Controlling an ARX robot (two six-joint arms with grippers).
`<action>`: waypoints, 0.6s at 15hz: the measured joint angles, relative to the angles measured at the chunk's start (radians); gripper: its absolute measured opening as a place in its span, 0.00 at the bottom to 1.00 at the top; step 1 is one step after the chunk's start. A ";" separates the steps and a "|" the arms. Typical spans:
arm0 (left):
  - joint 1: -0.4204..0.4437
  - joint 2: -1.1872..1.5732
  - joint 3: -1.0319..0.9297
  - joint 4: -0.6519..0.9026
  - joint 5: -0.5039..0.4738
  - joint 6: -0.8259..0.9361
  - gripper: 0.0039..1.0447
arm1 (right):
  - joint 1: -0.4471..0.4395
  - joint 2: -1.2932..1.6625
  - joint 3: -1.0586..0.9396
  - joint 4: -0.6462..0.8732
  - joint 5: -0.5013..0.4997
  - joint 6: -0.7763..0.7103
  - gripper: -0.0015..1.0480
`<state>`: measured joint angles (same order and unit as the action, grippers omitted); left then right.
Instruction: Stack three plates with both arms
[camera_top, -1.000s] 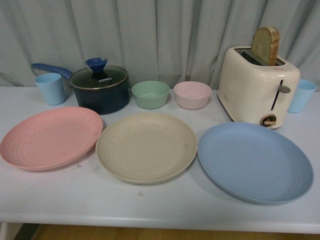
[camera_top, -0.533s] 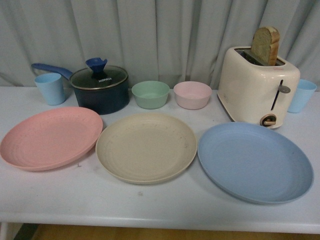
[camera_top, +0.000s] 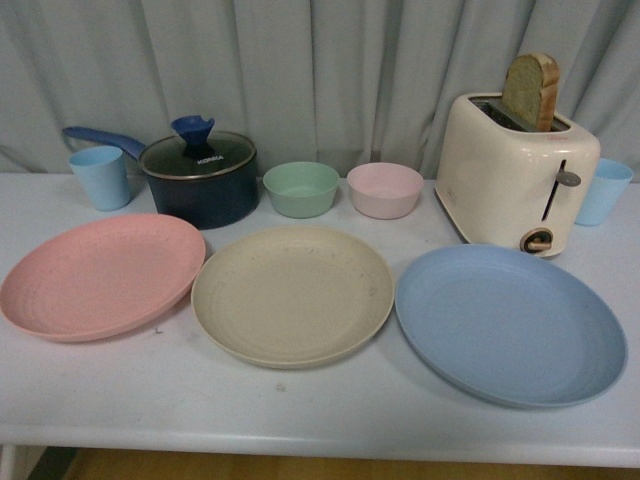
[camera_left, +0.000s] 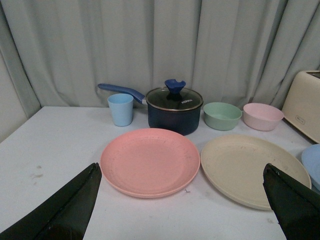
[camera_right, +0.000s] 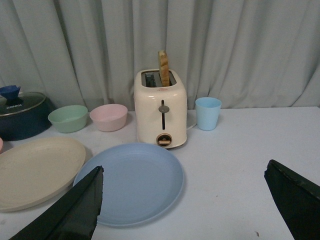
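The big round pink plate (camera_top: 100, 275), the big round cream plate (camera_top: 292, 293) and the big round light blue plate (camera_top: 510, 325) lie side by side on the white surface (camera_top: 320, 415). None are stacked yet. The left jaws and the right jaws are wide open and hold nothing. The next move, I think, is to reach down and grab one plate's rim. Nothing has moved since a second ago.

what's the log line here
stack: not started | pink plate, beige plate, blue plate: flat, unstacked | left tool: open | right tool: open
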<state>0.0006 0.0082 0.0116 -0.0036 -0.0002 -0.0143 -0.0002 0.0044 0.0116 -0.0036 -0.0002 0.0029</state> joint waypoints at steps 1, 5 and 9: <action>0.000 0.000 0.000 0.000 0.000 0.000 0.94 | 0.000 0.000 0.000 0.000 0.000 0.000 0.94; 0.000 0.000 0.000 0.000 0.000 0.000 0.94 | 0.000 0.000 0.000 0.000 0.000 0.000 0.94; 0.000 0.000 0.000 0.000 0.000 0.000 0.94 | 0.000 0.000 0.000 0.000 0.000 0.000 0.94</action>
<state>0.0006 0.0082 0.0116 -0.0036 -0.0002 -0.0143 -0.0002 0.0044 0.0116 -0.0036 0.0002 0.0029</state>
